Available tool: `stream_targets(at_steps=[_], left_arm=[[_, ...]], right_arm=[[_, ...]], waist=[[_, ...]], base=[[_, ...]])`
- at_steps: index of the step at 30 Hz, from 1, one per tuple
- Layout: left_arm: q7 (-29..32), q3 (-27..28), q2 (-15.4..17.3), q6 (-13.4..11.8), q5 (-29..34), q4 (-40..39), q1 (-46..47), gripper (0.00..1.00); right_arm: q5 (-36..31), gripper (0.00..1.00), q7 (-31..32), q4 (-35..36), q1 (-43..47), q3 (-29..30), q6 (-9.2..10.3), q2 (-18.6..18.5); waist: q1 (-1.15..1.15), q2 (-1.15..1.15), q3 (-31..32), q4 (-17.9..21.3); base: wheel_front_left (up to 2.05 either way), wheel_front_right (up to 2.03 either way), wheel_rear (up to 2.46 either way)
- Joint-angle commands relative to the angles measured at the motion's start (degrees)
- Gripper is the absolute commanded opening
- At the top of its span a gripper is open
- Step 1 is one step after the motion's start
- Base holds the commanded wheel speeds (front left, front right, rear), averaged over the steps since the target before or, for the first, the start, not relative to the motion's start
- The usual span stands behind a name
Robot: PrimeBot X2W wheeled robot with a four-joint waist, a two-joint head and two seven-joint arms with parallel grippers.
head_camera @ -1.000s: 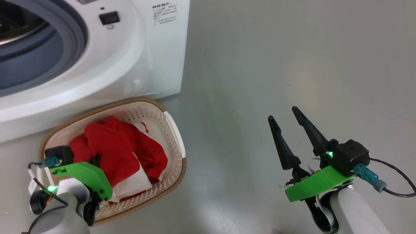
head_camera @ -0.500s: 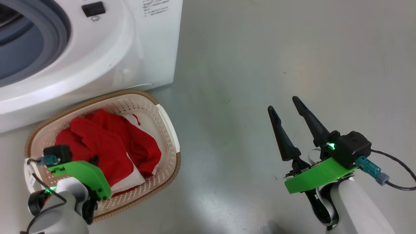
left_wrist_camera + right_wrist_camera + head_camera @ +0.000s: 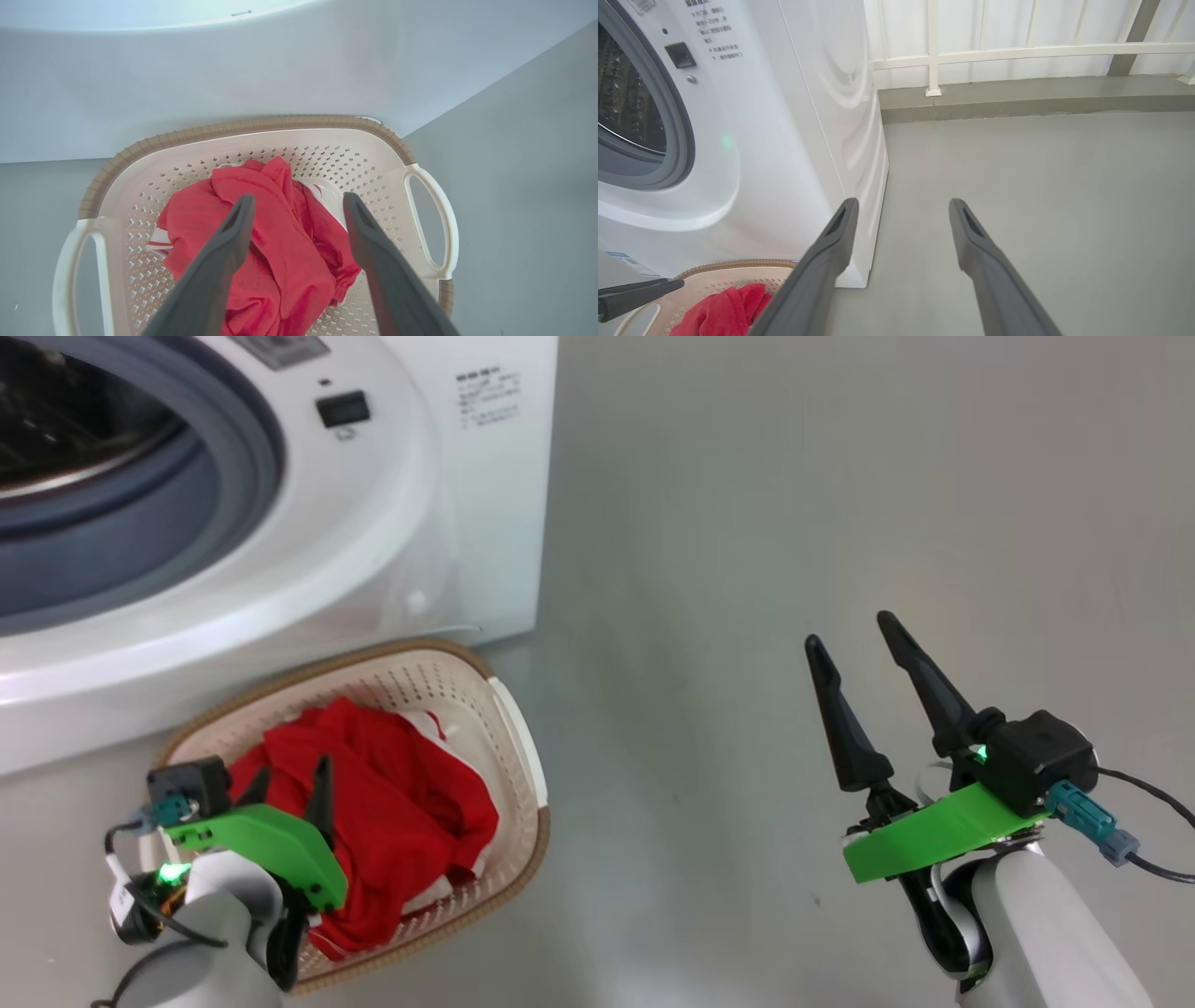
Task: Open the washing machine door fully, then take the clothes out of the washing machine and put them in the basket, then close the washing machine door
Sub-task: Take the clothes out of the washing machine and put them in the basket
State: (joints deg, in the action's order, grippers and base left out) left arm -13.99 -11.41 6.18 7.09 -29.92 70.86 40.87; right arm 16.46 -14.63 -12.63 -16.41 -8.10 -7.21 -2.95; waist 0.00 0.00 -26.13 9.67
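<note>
Grey floor (image 3: 794, 523) spreads over the right and lower parts of the head view. In the right wrist view a white railing (image 3: 1017, 49) crosses the top of the frame behind it. The washing machine (image 3: 392, 551) takes up the upper left, its grey rubber ring (image 3: 257, 467) framing the dark steel drum (image 3: 65, 420). At the lower left, just beside the machine's front, the basket (image 3: 411, 677) sits on the floor. The clothes (image 3: 411, 803) lie heaped inside it, red with some white showing. The left gripper (image 3: 290, 770) hangs over that heap with its fingers spread wide, and in its own wrist view they stand either side of the pile, pinching nothing. At the lower right, well apart from the basket, the right gripper (image 3: 847, 628) is over bare floor, its fingers spread and empty.
</note>
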Motion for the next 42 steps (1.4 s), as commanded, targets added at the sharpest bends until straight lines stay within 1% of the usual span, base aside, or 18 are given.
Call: stream_targets(at_steps=[1,3,6,12,18,24,25,27,30,34,42], left_arm=[[-0.7,1.0,1.4,0.3,-0.1,-1.2,-2.1,1.0],[-0.9,1.1,1.2,0.3,-0.3,-3.1,-3.2,1.0],[-1.0,2.1,1.7,0.4,0.4,-8.9,-5.5,1.0],[-1.0,5.9,1.7,-0.6,3.3,-19.8,-11.9,1.0],[-1.0,10.9,1.1,-2.3,7.4,-31.1,-18.4,1.0],[-1.0,16.1,0.4,-2.6,11.4,-42.0,-24.6,1.0],[-1.0,16.1,0.4,-2.6,11.4,-42.0,-24.6,1.0],[-1.0,17.9,0.0,-2.9,12.9,-45.5,-26.8,1.0],[-1.0,19.8,-0.6,-2.6,14.7,-49.8,-29.9,1.0],[-1.0,20.8,-1.2,-1.7,16.4,-53.8,-33.7,1.0],[-1.0,21.7,-2.0,-0.2,17.3,-59.6,-39.1,1.0]], right_arm=[[-0.7,1.0,-0.4,1.0,1.5,-0.8,-0.28,0.1],[-1.0,1.0,-0.4,0.7,2.0,0.1,-0.28,0.1],[-1.2,1.0,-0.4,0.2,2.9,1.4,-0.28,0.1],[-2.3,1.0,-0.4,-0.1,4.5,2.8,-0.28,0.1],[-3.2,1.0,-0.4,0.4,6.1,4.0,-0.28,0.1],[-3.7,1.0,-0.4,1.5,7.6,5.2,-0.28,0.1],[-3.7,1.0,-0.4,1.5,7.6,5.2,-0.28,0.1],[-3.9,1.0,-0.4,1.9,8.0,5.4,-0.28,0.1],[-4.1,1.0,-0.4,2.2,8.9,5.2,-0.28,0.1],[-4.4,1.0,-0.4,2.3,10.0,5.2,-0.28,0.1],[-4.6,1.0,-0.4,3.3,11.6,6.5,-0.28,0.1]], waist=[[0.0,0.0,3.4,-1.9],[0.0,0.0,5.3,-2.6],[0.0,0.0,8.0,-3.7],[0.0,0.0,12.7,-4.8],[0.0,0.0,16.7,-5.0],[0.0,0.0,20.4,-4.6],[0.0,0.0,20.4,-4.6],[0.0,0.0,21.7,-4.4],[0.0,0.0,23.4,-4.1],[0.0,0.0,25.3,-4.1],[0.0,0.0,27.7,-4.1]], base=[[0.0,0.0,0.0],[0.0,0.0,0.0],[0.0,0.0,0.0],[0.0,0.0,0.0],[0.0,0.0,0.0],[0.0,0.0,0.0],[0.0,0.0,0.0],[0.0,0.0,0.0],[0.0,0.0,0.0],[0.0,0.0,0.0],[0.0,0.0,0.0]])
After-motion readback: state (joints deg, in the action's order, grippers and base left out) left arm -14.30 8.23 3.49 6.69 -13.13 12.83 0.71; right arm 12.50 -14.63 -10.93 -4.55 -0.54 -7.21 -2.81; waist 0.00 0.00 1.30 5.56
